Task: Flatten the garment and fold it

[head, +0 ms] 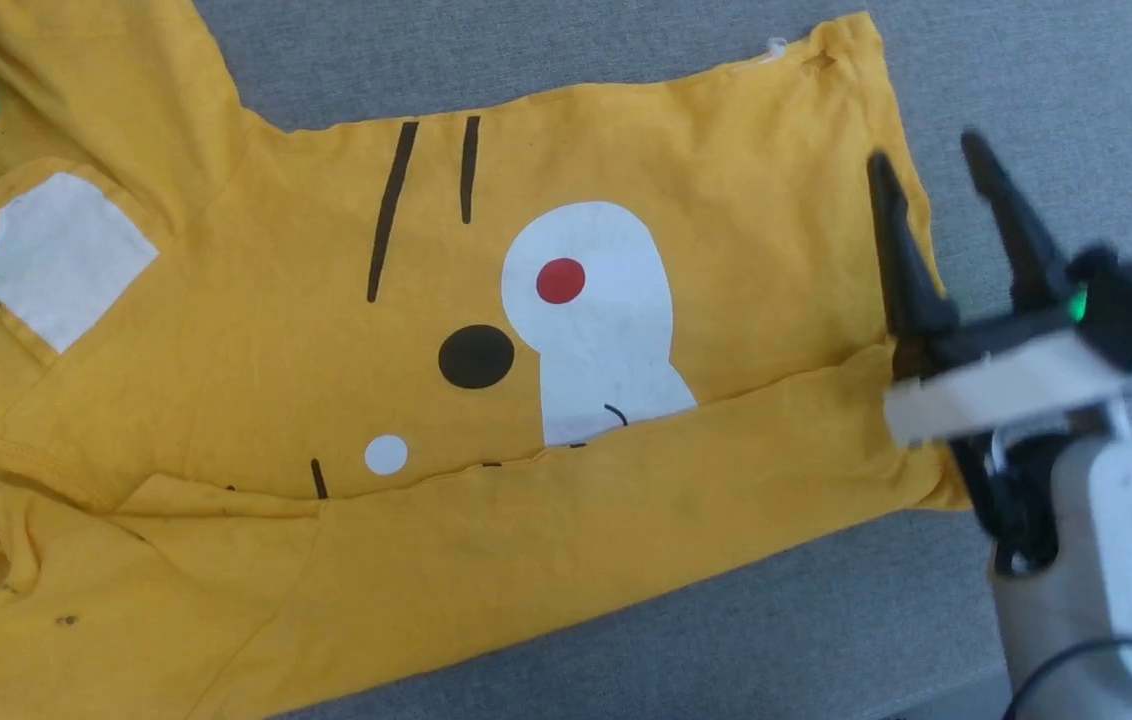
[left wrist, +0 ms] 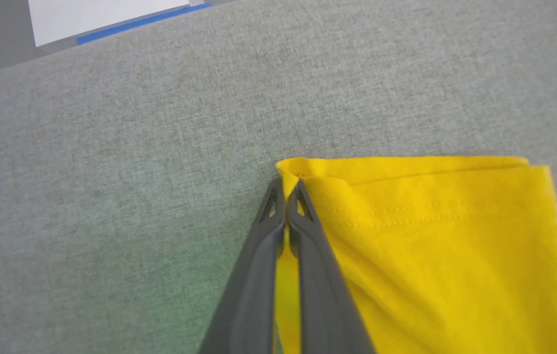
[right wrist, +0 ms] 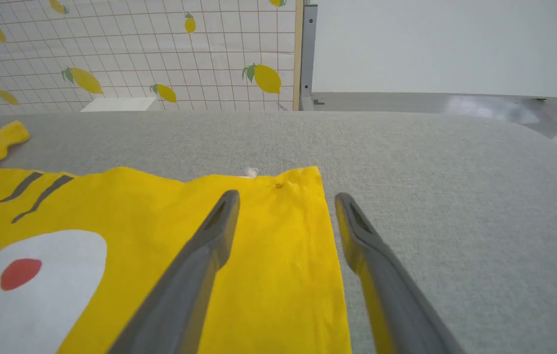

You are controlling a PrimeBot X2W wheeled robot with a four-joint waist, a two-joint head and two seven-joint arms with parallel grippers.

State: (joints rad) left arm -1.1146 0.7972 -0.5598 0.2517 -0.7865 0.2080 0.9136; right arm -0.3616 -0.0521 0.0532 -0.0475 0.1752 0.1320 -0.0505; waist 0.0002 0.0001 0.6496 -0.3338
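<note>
Left gripper (left wrist: 286, 184) is clamped on a folded corner of the shirt (head: 326, 330). The shirt lies spread on the grey surface (head: 1026, 60), long axis left to right. Right gripper (head: 926, 155), fingers apart, straddles the shirt's right edge: one finger over cloth, one over bare surface.

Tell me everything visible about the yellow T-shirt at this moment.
The T-shirt is mustard-yellow and cotton-looking, printed with a cartoon face: white muzzle, red spot, black stripes and dot, white ear patch. It lies mostly flat, lightly creased, on the grey cloth surface, with its near edge folded over the lower print. The left gripper is shut on a folded corner of it. The right gripper is open astride the shirt's right edge; it is above the shirt, not touching it.
</note>
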